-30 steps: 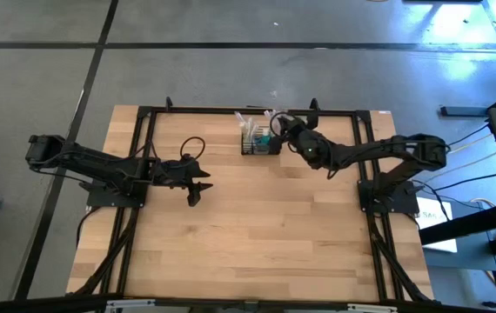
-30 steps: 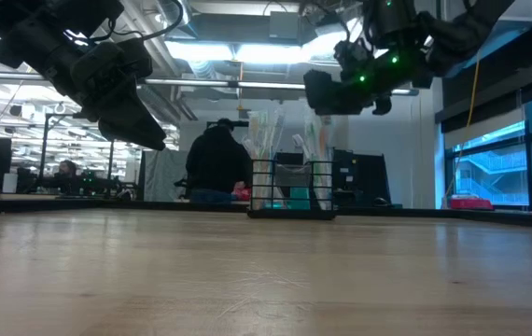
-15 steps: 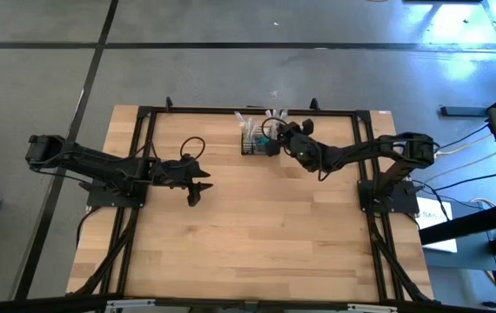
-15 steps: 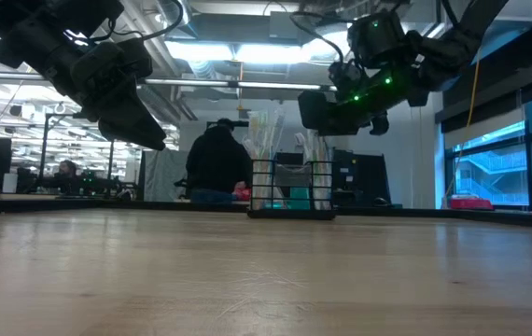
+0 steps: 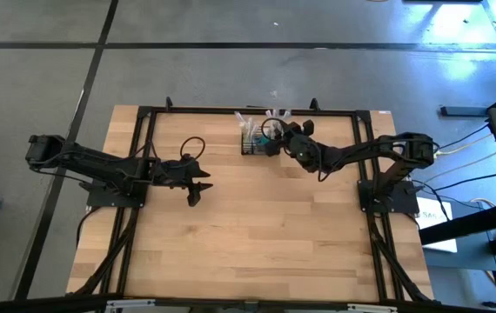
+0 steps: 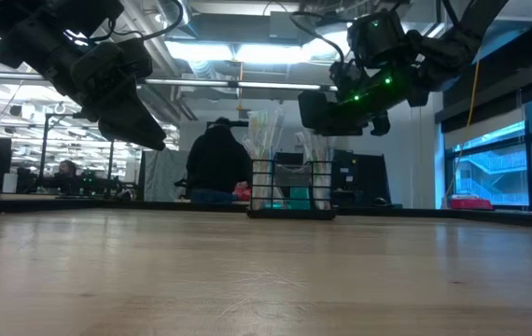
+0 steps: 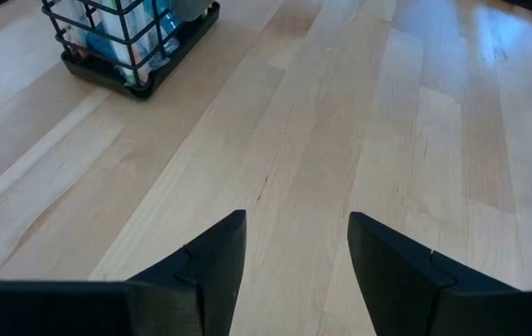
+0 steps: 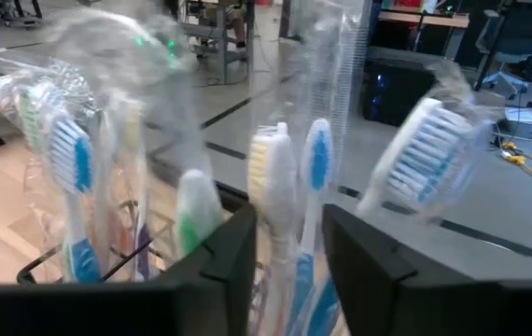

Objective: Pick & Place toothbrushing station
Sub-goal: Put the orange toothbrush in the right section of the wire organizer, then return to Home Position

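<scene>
The toothbrushing station is a small black wire-mesh caddy that stands on its base near the table's far edge. It holds wrapped pastel toothbrushes upright and teal tubes. It also shows in the left wrist view. My right gripper is open at the caddy's right side, at the height of the brush heads. In the right wrist view a white and a blue toothbrush head stand in the gap between its fingers. My left gripper is open and empty above the table's left middle.
Black frame rails run along the table's left, right and far sides. Bare wood lies in the table's middle and near half. A person in dark clothes stands in the room behind the table.
My right gripper has gone a little down at the caddy's right side, and then has kept still. The caddy has stayed where it was.
</scene>
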Controlling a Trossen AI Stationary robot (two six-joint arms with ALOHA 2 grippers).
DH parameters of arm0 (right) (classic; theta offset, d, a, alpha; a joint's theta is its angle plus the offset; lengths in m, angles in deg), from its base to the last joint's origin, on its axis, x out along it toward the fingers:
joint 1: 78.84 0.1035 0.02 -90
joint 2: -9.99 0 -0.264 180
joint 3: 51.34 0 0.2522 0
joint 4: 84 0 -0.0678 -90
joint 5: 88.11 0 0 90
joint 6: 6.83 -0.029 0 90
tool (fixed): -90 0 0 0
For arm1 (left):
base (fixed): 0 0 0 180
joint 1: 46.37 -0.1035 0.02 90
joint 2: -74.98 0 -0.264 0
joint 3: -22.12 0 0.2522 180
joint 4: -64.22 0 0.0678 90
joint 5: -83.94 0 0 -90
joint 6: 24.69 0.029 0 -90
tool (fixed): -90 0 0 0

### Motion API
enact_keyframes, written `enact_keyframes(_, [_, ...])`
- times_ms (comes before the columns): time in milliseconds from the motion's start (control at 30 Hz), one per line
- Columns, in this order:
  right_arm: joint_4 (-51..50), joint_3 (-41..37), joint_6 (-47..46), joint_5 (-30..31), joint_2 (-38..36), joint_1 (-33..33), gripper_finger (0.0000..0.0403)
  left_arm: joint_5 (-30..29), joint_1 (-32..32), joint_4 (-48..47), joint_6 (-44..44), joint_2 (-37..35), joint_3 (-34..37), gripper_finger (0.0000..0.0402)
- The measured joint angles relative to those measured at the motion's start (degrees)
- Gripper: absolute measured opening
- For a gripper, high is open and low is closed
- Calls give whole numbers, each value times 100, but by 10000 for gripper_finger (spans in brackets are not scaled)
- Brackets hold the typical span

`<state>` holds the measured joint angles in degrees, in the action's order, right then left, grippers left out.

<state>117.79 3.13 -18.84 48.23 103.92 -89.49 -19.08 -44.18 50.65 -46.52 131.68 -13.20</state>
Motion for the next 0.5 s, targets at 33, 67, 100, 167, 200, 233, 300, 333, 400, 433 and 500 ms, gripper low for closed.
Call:
enact_keyframes(33, [1,-2,1,-1,0,0,133,2,2,0,0,2,0,184])
enact_keyframes(67, [2,-2,4,-1,0,1,146,2,2,0,0,2,0,184])
enact_keyframes(100, [3,-2,4,0,-1,8,159,2,2,0,0,0,0,184])
enact_keyframes(167, [3,-1,12,19,-11,38,184,0,1,0,0,1,0,184])
enact_keyframes(200, [-2,-2,32,20,-24,57,195,0,2,0,0,2,0,184])
enact_keyframes(233, [-2,0,44,19,-41,79,205,1,2,0,0,1,0,184])
enact_keyframes(300, [-22,-2,102,-2,-99,130,222,2,2,0,0,2,0,184])
enact_keyframes(333, [-26,-2,178,-7,-132,160,228,1,2,0,0,1,-1,184])
enact_keyframes(400, [-35,-4,285,0,-228,218,236,0,2,0,0,0,0,184])
enact_keyframes(433, [-19,-4,343,0,-277,241,239,1,2,0,0,0,0,184])
enact_keyframes(500, [-3,-4,386,37,-359,271,240,0,1,0,0,1,0,184])
